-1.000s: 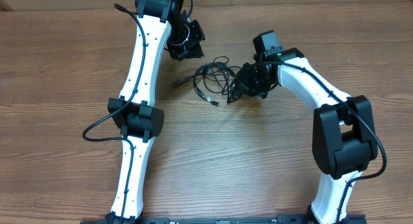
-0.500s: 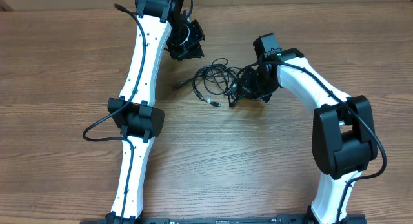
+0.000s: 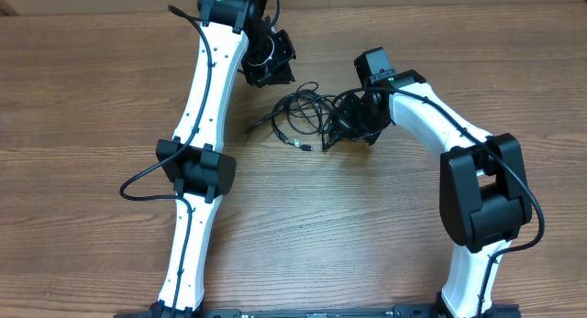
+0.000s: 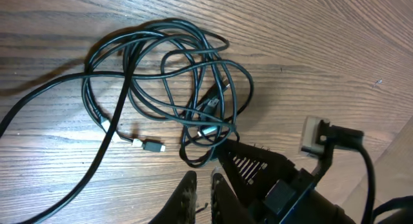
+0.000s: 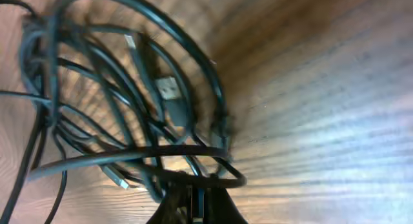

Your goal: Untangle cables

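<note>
cables (image 3: 301, 116): black tangle on wooden table (image 3: 92, 98), upper centre of frame | right gripper (image 3: 337, 133): pinched on a strand, tangle's right edge | left gripper (image 3: 269, 63): fingers together, empty, upper left of tangle

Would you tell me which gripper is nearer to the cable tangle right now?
Right. The right gripper is shut on a strand at the edge of the cable tangle; the left gripper hovers apart from it on the far-left side, holding nothing.
</note>
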